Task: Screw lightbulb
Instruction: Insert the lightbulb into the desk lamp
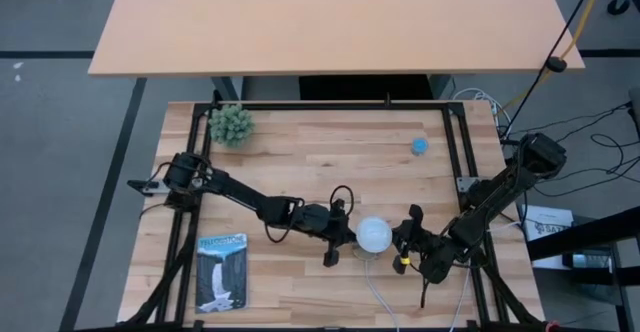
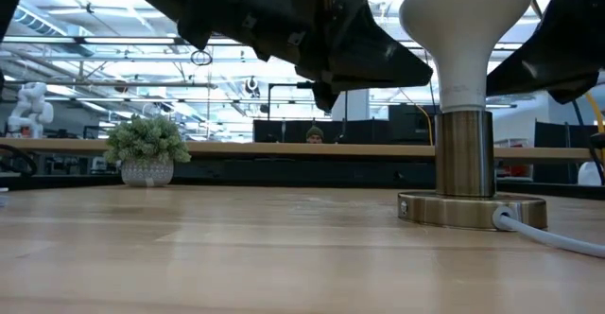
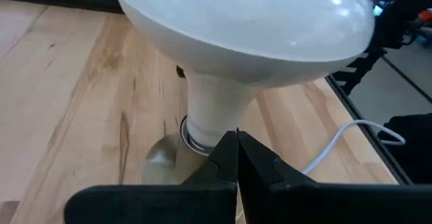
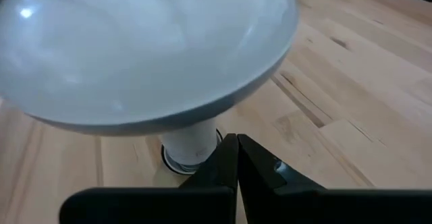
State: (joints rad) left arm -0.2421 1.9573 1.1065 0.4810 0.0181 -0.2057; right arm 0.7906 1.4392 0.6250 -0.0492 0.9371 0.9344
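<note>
White dome-topped lightbulb (image 1: 375, 234) stands upright in its brass socket (image 2: 470, 159).
I see left gripper (image 3: 237, 158) and right gripper (image 4: 237, 156) flanking it, fingers pressed together, holding nothing; green potted plant (image 1: 231, 124) far-left.

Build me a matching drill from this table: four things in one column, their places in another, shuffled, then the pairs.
Things:
1. lightbulb
2. small potted plant
3. blue object
4. booklet

Places:
A. lying flat at the near left corner of the table
B. standing in the metal socket, between the two shut tools
C. at the far left corner of the table
D. at the far right of the table, alone

Pairs: 1-B, 2-C, 3-D, 4-A
</note>
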